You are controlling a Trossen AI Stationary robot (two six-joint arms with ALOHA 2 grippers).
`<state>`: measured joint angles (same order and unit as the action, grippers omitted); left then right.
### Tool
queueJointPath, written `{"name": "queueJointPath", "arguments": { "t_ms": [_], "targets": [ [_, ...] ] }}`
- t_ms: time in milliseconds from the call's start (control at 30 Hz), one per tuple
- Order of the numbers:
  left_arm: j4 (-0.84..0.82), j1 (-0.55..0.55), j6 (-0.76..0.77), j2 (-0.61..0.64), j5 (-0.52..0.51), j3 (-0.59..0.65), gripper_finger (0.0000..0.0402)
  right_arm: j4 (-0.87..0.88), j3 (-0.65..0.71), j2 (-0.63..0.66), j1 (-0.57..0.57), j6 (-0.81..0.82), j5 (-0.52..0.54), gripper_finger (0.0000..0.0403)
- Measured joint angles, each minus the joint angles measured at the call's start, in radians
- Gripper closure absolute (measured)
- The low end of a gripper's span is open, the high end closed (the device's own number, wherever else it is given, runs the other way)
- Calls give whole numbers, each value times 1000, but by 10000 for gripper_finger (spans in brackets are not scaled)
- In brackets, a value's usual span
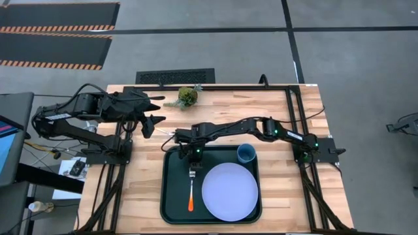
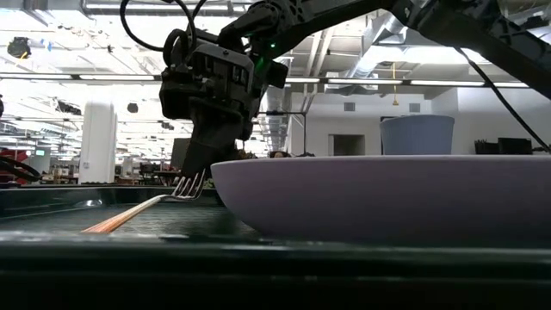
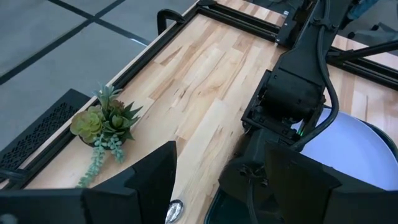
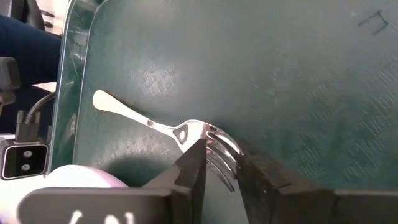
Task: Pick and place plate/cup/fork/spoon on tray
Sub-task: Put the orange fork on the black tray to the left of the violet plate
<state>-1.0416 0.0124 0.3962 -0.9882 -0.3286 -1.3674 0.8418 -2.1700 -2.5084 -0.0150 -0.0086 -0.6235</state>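
Observation:
The fork [image 1: 191, 189] lies on the tray [image 1: 167, 196], orange handle toward the near edge and tines [image 4: 221, 155] toward the far edge. My right gripper [image 4: 221, 167] points down over the tines, one finger on each side and a narrow gap between them. The plate [image 1: 229, 191] and the cup [image 1: 246, 154] also sit on the tray, to the fork's right. My left gripper [image 1: 159, 109] waits open above the table's far left. The spoon's silver bowl [image 3: 174, 210] shows on the wood below it. My right gripper comes slanting down from the far side with its fingers [image 4: 196, 158] close against the two outer sides of the fork's tines [image 4: 225, 163]. Whether they touch the metal, I cannot tell. The fork is tilted, its tine end up off the tray.
A small potted succulent [image 1: 188, 96] stands at the table's far edge, near my left gripper. A black frame rail [image 1: 290, 111] borders the wooden tabletop. Bare wood lies left and right of the tray.

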Motion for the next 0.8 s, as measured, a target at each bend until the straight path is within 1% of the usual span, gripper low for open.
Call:
{"name": "queueJointPath", "arguments": {
  "t_ms": [100,233,333,433,567,800],
  "targets": [
    [0,0,0,0,0,0,177,-14,0,0,7,0,1,270],
    [0,0,0,0,0,0,177,-20,0,0,16,-1,35,231],
    [0,0,-9,0,0,0,177,-20,0,0,22,0,38,204],
    [0,0,-11,0,0,0,177,-15,0,0,22,7,44,187],
    [0,0,-11,0,0,0,177,-13,0,0,23,14,44,183],
    [0,0,-11,0,0,0,177,-12,0,0,29,20,42,194]
  ]
}}
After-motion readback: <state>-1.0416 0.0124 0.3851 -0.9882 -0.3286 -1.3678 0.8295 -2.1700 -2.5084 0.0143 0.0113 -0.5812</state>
